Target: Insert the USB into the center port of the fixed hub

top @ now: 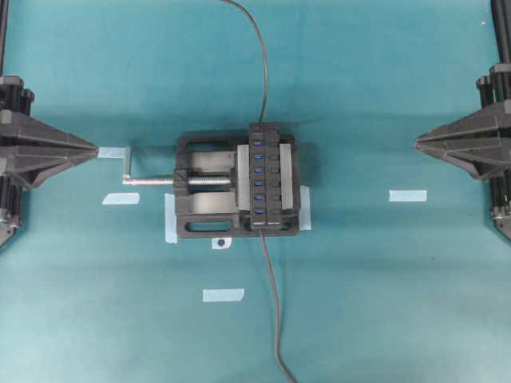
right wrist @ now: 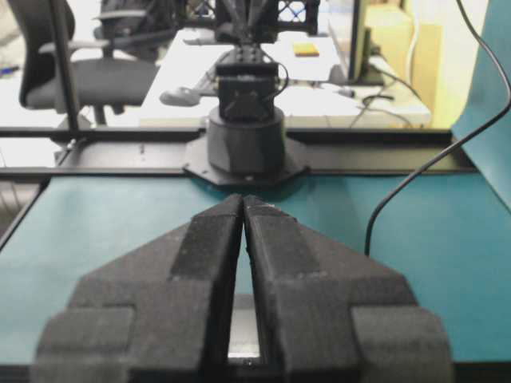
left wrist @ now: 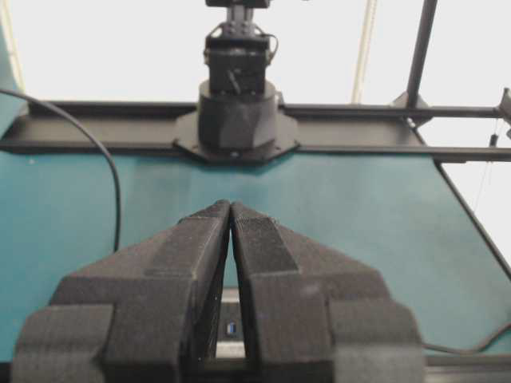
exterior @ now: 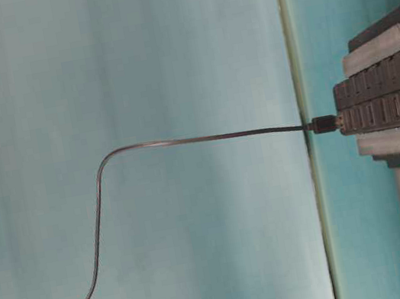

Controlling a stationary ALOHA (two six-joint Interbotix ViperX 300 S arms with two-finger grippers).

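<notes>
Nothing is done yet: your left end effector (top: 97,149) and right end effector (top: 416,142) are both pressed together, empty, at 9 and 3 o'clock of the hub (top: 264,177). No free USB plug shows.

Matt black plastic is forming the hub (top: 267,177) and vise (top: 209,223); its screw (top: 204,182) is showing bright threaded metal; the table (top: 383,303) is wearing matt teal cloth.
</notes>
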